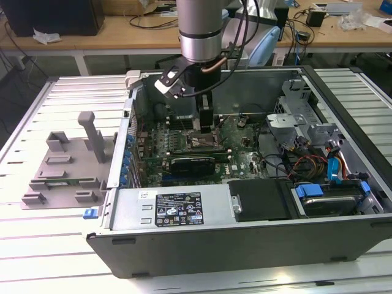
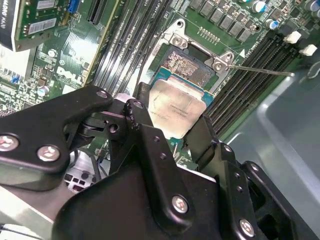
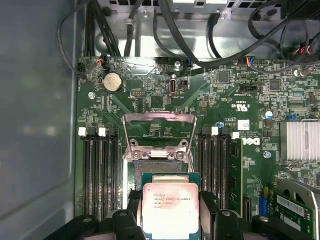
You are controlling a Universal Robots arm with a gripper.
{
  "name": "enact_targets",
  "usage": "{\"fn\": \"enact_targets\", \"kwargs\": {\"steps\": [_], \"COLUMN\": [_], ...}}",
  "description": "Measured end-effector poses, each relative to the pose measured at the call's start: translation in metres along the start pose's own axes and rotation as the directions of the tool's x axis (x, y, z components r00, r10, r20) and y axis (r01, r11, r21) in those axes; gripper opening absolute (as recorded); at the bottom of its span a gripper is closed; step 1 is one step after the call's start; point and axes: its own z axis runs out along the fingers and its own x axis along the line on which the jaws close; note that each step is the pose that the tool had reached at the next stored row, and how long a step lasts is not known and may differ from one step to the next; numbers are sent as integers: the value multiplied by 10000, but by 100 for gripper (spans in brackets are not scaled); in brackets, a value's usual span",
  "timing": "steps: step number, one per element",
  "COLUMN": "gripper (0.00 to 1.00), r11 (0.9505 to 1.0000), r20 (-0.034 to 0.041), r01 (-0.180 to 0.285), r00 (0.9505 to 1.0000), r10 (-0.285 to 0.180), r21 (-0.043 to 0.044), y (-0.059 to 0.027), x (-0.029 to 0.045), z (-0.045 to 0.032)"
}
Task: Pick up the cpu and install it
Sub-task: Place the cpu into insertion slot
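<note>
I see the cpu [image 2: 176, 111], a small flat square chip with a silver-grey metal lid and a thin green edge, clamped by two opposite edges between the black gripper [image 2: 172, 121] fingers [image 2: 141, 107]. The jaws are narrowed onto it, holding it lid-up and roughly level. In both wrist views the cpu [image 3: 170, 209] sits just beside the open silver-framed processor socket [image 3: 157, 157], overlapping its near edge. I cannot tell whether it touches the socket. The socket's metal load plate [image 3: 159, 131] stands hinged up. Rows of black memory slots [image 3: 100, 170] flank it on the green motherboard [image 3: 150, 85].

In the exterior view the silver-and-black arm [image 1: 199, 30] drops straight down from twelve o'clock. Its wrist is vertical and the gripper [image 1: 205, 125] points down into the open grey metal computer case [image 1: 245, 245], over the middle of the board. A long black rectangular expansion card [image 1: 193, 164] lies just toward six o'clock from the gripper. On that view's clock face, a grey plastic fixture with upright posts [image 1: 64, 162] rests at nine o'clock of the case, well apart from the gripper, on the white slatted table [image 1: 37, 245].
</note>
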Motion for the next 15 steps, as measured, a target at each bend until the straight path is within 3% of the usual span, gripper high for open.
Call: {"fn": "enact_targets", "kwargs": {"steps": [5, 10, 15], "gripper": [55, 55, 55], "r11": [9999, 9999, 9999], "r20": [18, 17, 21], "r01": [113, 114, 134], "r00": [9999, 9999, 9999], "r10": [-113, -114, -134], "r21": [-1, -3, -107], "y": [-4, -5, -9], "x": [1, 1, 2], "z": [71, 80, 143]}}
